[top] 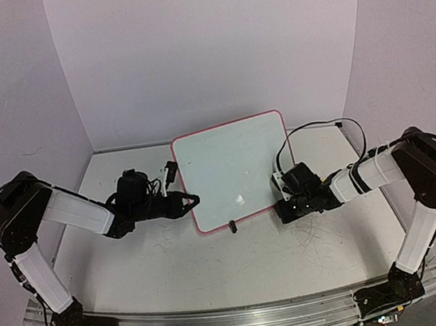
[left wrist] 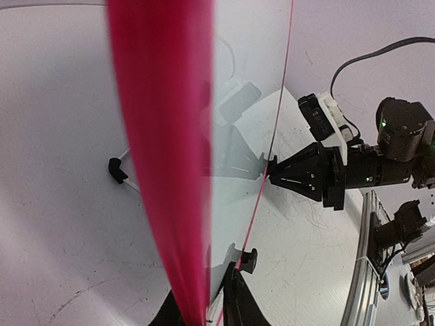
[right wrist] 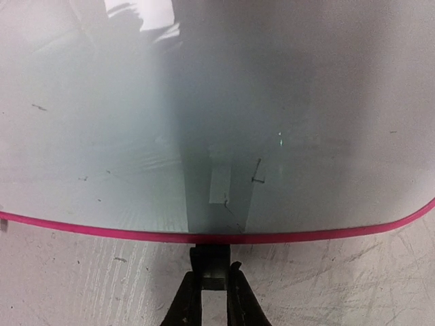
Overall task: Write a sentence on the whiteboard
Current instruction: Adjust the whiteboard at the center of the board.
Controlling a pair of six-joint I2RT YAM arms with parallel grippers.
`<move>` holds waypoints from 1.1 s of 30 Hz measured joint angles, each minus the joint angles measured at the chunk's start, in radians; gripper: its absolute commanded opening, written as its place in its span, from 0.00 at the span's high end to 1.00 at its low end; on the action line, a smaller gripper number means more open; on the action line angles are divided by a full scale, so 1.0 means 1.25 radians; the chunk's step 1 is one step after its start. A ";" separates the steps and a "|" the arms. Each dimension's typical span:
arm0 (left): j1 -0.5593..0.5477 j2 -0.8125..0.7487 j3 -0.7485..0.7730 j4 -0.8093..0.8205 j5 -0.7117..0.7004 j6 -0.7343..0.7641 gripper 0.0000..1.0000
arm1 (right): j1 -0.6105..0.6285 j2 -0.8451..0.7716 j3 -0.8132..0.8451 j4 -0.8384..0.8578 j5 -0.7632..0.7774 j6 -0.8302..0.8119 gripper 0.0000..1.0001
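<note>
Top external: one whiteboard (top: 231, 169) between two arms (top: 80, 212) (top: 364, 176).

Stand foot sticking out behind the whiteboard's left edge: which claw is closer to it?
Left. The left gripper clamps the whiteboard's left rim, close by that foot; the right gripper sits across the board, at its bottom rim near the right corner.

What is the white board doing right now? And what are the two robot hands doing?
whiteboard: propped up at a tilt, no sentence on it yet, only faint marks.
left gripper: shut on the whiteboard's rim on its own side.
right gripper: shut on the whiteboard's pink bottom rim.
</note>
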 measured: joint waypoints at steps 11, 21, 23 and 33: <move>-0.011 -0.020 -0.074 0.003 -0.046 -0.033 0.31 | 0.035 -0.086 -0.011 -0.020 0.001 0.032 0.24; -0.009 -0.172 -0.098 -0.042 -0.074 -0.052 0.11 | -0.160 -0.483 -0.018 -0.159 0.096 0.050 0.04; -0.009 -0.205 -0.107 -0.057 -0.084 -0.054 0.08 | -0.247 -0.477 0.001 -0.184 0.103 0.041 0.02; -0.009 -0.378 -0.132 -0.203 -0.132 -0.081 0.02 | -0.393 0.037 0.320 -0.311 0.059 -0.054 0.10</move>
